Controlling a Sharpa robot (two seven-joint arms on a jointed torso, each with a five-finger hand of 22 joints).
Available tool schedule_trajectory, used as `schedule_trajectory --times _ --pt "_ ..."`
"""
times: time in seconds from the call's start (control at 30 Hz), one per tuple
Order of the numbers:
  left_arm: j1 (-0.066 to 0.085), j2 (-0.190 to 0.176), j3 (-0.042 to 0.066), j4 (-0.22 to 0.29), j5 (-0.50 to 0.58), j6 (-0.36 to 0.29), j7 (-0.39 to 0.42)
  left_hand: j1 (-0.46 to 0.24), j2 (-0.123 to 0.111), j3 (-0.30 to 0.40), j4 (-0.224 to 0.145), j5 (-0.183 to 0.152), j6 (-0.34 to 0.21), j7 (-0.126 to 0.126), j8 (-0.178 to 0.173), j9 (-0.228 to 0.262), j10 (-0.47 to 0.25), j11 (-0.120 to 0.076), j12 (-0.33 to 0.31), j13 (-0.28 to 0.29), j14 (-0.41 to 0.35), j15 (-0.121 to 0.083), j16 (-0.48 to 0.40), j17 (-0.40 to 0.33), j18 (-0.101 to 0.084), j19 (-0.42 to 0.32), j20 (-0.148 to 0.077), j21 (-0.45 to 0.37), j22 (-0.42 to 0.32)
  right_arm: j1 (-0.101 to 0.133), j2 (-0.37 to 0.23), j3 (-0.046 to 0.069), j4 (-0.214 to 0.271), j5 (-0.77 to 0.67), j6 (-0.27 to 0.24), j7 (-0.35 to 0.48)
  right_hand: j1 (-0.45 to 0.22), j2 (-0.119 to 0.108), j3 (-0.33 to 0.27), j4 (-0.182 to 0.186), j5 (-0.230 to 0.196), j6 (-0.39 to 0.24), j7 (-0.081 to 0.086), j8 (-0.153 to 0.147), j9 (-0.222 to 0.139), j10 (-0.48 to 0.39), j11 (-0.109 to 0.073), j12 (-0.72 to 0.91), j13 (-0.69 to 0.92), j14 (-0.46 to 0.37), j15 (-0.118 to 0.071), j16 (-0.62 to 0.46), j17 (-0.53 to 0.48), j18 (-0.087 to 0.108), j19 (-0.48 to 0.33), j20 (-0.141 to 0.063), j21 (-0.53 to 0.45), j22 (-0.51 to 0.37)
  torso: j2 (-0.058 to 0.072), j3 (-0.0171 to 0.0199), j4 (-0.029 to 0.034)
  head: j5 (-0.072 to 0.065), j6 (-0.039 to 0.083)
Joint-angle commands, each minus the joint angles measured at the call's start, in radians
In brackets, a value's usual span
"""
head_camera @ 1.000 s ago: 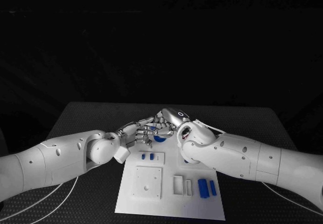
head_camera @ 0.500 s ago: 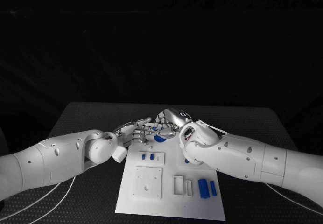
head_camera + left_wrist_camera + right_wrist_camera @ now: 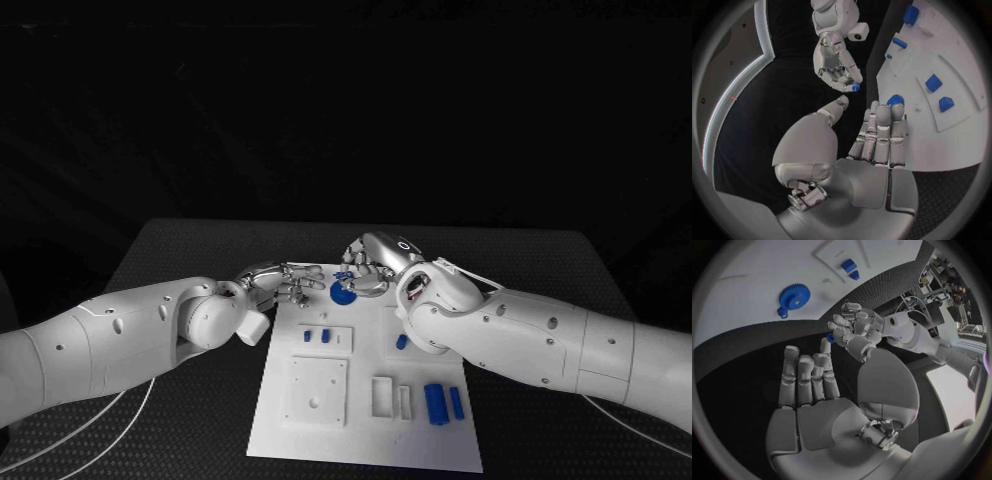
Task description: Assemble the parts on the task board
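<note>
Blue gear [image 3: 343, 294] on task board [image 3: 361, 440] (far end, near fingers [image 3: 306, 284]).

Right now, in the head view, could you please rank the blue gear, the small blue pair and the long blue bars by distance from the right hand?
From the right hand, which pinches a small blue part:
1. Blue gear, just beside it at the board's far end.
2. Small blue pair, mid-board, left side.
3. Long blue bars, near right corner.

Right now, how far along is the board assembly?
Early. A blue gear sits on the task board, seating unclear. The right hand pinches a small blue part; the left hand is empty beside it. Two blue bars and small blue blocks lie loose.
</note>
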Motion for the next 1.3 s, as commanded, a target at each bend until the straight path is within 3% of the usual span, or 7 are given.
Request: schedule_trajectory --times 0.03,0.2,0.4,0.57,0.87,1.3 --pt "0.001 0.004 0.001 0.004 -0.004 -0.027 0.011 0.032 0.007 0.017 -0.038 0.016 0.021 0.005 0.017 0.003 0.01 -0.003 0.01 0.0 0.013 0.001 -0.009 -0.004 0.046 0.011 0.001 -0.008 -0.003 -0.001 0.003 0.0 0.005 0.003 -0.009 0.017 -0.007 0.004 -0.005 -0.001 0.006 0.009 0.0 0.005 0.001 0.008 -0.001 -0.003 0.001 0.008 -0.002 0.005 -0.001 0.006 0.005 0.004 0.005 0.0 0.001 0.0009 0.0009 -0.001 -0.002" --pt "0.001 0.006 0.001 0.009 0.004 -0.049 0.024 0.058 0.012 0.04 -0.095 0.003 0.061 -0.015 0.043 -0.001 0.034 -0.012 0.026 -0.005 0.04 -0.01 -0.024 -0.015 0.041 0.03 -0.006 -0.014 -0.009 -0.001 0.008 0.0 0.002 0.005 -0.005 0.016 -0.008 0.004 -0.005 -0.001 0.007 0.009 0.0 0.005 0.001 0.008 -0.001 -0.003 0.001 0.008 -0.002 0.005 -0.001 0.006 0.005 0.004 0.005 0.0 0.0 0.0 0.002 -0.003 -0.002" --pt "0.001 0.009 0.001 0.015 0.016 -0.046 0.034 0.048 -0.001 0.05 -0.128 -0.015 0.075 -0.016 0.037 -0.019 0.044 -0.021 0.012 -0.013 0.061 -0.018 -0.047 -0.027 0.033 0.042 -0.013 -0.022 -0.013 -0.003 0.017 0.0 -0.003 0.012 0.001 0.018 -0.008 0.005 -0.006 -0.001 0.007 0.009 0.0 0.005 0.001 0.008 -0.001 -0.003 0.001 0.008 -0.002 0.005 -0.001 0.006 0.005 0.004 0.005 0.0 0.001 -0.0012 0.0005 -0.004 0.0" --pt "0.001 0.01 0.001 0.022 0.041 -0.039 0.049 0.042 -0.008 0.051 -0.134 -0.017 0.081 -0.018 0.038 -0.024 0.05 -0.024 0.01 -0.015 0.066 -0.021 -0.051 -0.028 0.031 0.045 -0.016 -0.024 -0.014 -0.005 0.022 0.0 -0.005 0.013 0.006 0.018 -0.009 0.005 -0.006 -0.002 0.007 0.008 0.0 0.005 0.001 0.008 -0.001 -0.003 0.001 0.008 -0.002 0.004 -0.001 0.006 0.005 0.004 0.005 0.0 0.0 -0.0015 0.0015 -0.005 -0.001" --pt "0.001 0.008 0.001 0.028 0.064 -0.025 0.054 -0.018 -0.04 0.041 -0.111 -0.019 0.09 -0.024 0.033 -0.041 0.059 -0.032 -0.007 -0.025 0.082 -0.029 -0.063 -0.03 0.024 0.051 -0.026 -0.032 -0.015 -0.006 0.026 0.0 -0.007 0.013 0.006 0.018 -0.009 0.006 -0.007 -0.002 0.009 0.008 0.0 0.005 0.001 0.008 -0.001 -0.003 0.001 0.008 -0.002 0.004 -0.001 0.006 0.005 0.003 0.005 0.0 0.0 -0.002 0.0029 -0.005 -0.002" --pt "0.001 0.01 0.001 0.029 0.043 -0.024 0.03 -0.005 -0.035 0.054 -0.123 -0.017 0.105 -0.026 0.037 -0.05 0.092 -0.032 -0.008 -0.027 0.096 -0.029 -0.064 -0.027 0.021 0.059 -0.033 -0.032 -0.011 -0.006 0.031 0.0 -0.004 0.013 0.003 0.019 -0.009 0.007 -0.008 -0.003 0.01 0.008 0.0 0.005 0.001 0.008 -0.001 -0.004 0.001 0.008 -0.002 0.004 -0.001 0.006 0.005 0.003 0.005 0.0 0.0 -0.0012 0.0028 -0.005 -0.004"
